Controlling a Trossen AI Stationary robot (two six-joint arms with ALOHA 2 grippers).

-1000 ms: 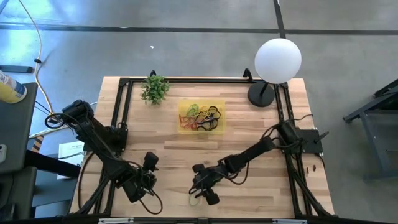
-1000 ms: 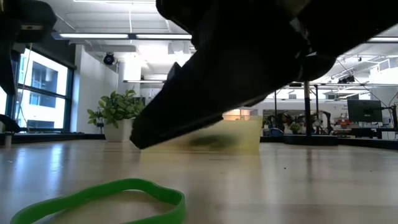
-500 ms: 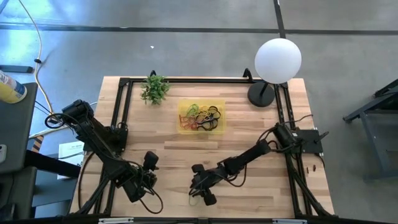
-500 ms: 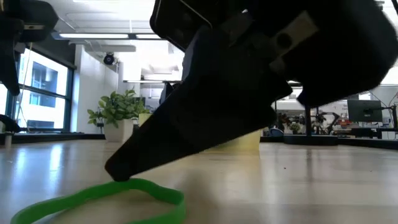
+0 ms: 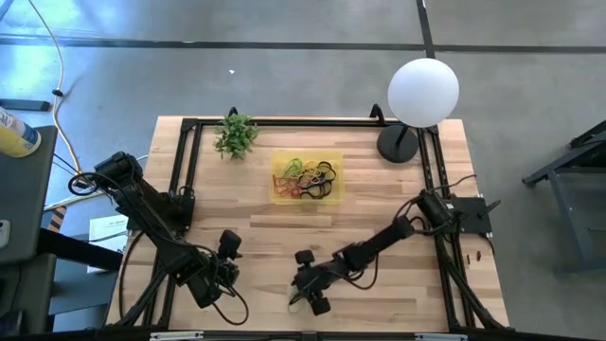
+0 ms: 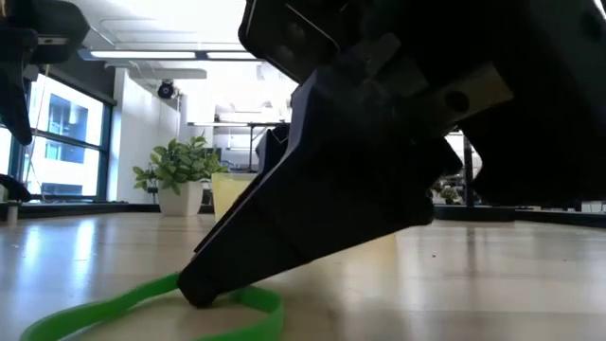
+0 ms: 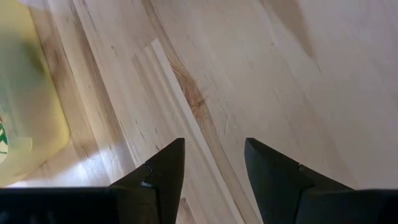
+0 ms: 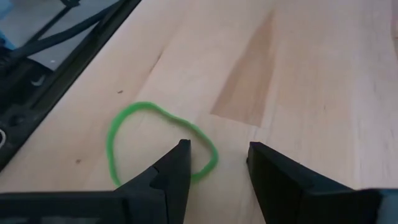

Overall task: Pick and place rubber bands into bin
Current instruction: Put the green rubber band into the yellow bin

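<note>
My right gripper (image 8: 214, 158) is lowered to the worktop (image 5: 379, 189) near the middle of its front edge, its two dark fingers (image 8: 171, 171) parted. One fingertip sits inside the loop of a single green rubber band (image 8: 124, 134) lying flat on the wood; the other is just outside the loop, on bare wood. The band is between the tips but not pinched, so the gripper is released, grasping nothing. In the low view, the dark finger (image 6: 284, 251) slants down and its tip is inside the green loop (image 6: 142, 298).

My left gripper (image 7: 214, 165) waits near the front left corner of the worktop, its fingers also apart over bare wood, holding nothing.

The bin (image 5: 278, 180), a shallow yellow tray, stands toward the back of the worktop, around the middle. Inside it lies a tangle of rubber bands (image 5: 312, 178) in black, red, green and yellow. A small green plant (image 5: 236, 135) stands near the back left corner, and a white globe lamp (image 5: 423, 92) near the back right corner.
</note>
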